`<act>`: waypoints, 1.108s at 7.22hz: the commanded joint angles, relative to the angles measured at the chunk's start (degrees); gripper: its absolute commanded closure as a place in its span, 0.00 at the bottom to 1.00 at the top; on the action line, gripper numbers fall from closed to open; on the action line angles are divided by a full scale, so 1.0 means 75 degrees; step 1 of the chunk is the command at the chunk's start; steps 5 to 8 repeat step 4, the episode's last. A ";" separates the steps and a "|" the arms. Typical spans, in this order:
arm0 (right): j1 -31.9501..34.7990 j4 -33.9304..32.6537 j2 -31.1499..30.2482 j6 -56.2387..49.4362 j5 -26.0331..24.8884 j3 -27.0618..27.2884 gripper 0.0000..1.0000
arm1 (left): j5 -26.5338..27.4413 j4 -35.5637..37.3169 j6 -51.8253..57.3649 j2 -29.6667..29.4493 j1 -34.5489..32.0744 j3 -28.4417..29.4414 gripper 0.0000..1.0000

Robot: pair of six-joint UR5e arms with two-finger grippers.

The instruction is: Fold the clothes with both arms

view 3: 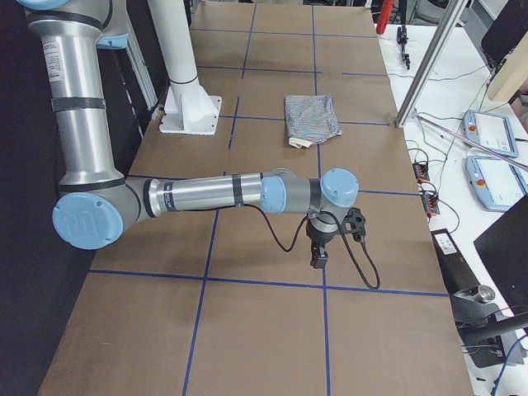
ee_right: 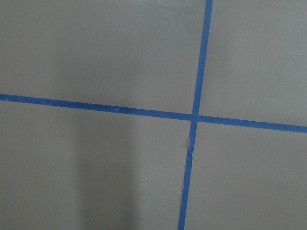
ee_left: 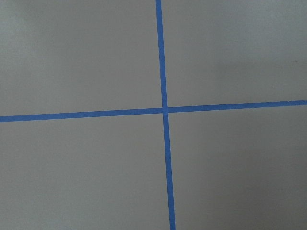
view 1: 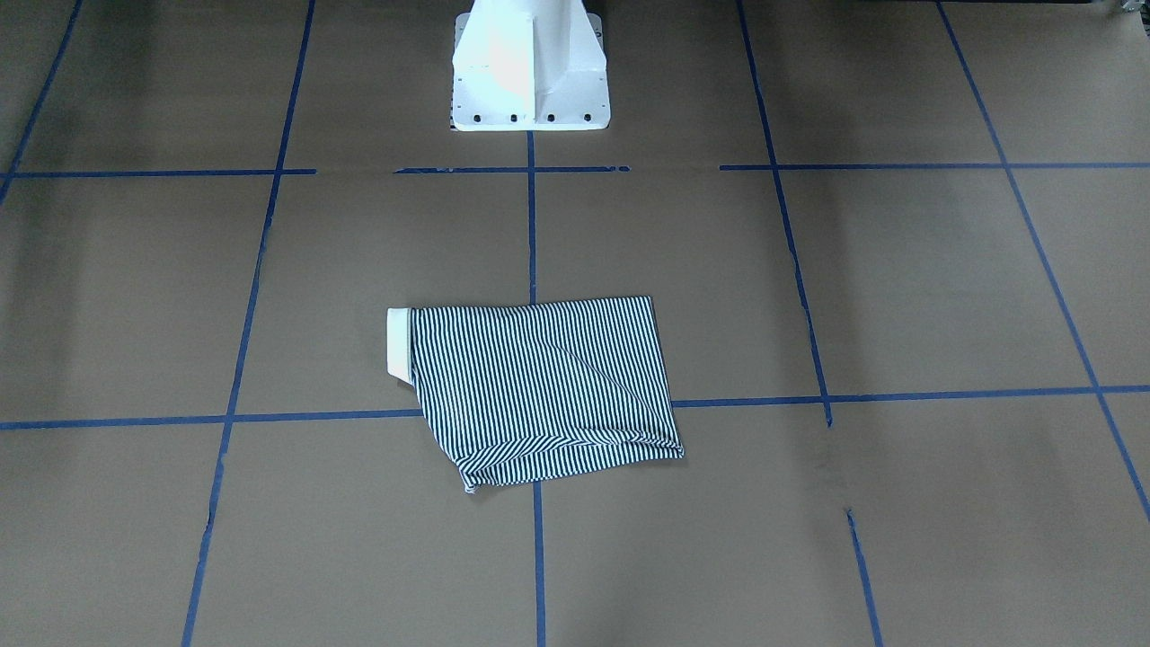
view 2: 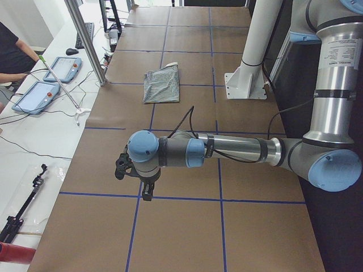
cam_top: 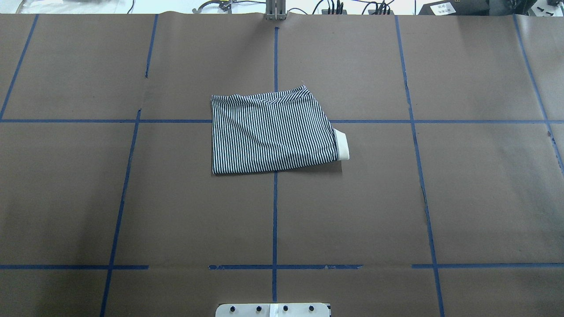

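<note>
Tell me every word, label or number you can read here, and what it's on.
Nothing here reads clearly.
Sticker on the left arm: print too small to read.
Sticker on the right arm: print too small to read.
White label on the black box: blurred.
Striped shirt: no print shows.

The shirt (cam_top: 273, 132) lies on the table (cam_top: 132, 198), before the pedestal (view 1: 530, 72).
</note>
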 commanded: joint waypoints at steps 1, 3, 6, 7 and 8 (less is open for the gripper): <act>0.0263 -0.0020 -0.0020 0.0000 0.0074 0.0002 0.00 | 0.0000 -0.0028 -0.0020 -0.0011 0.0006 0.0022 0.00; 0.0334 -0.0008 -0.0032 -0.0012 0.0074 0.0013 0.00 | 0.0000 -0.0040 -0.0020 -0.0011 0.0018 0.0011 0.00; 0.0334 -0.0008 -0.0021 -0.0023 0.0062 0.0013 0.00 | 0.0000 -0.0052 -0.0008 -0.0022 0.0041 -0.0001 0.00; 0.0334 -0.0008 -0.0021 -0.0023 0.0062 0.0013 0.00 | 0.0000 -0.0052 -0.0008 -0.0022 0.0041 -0.0001 0.00; 0.0334 -0.0008 -0.0021 -0.0023 0.0062 0.0013 0.00 | 0.0000 -0.0052 -0.0008 -0.0022 0.0041 -0.0001 0.00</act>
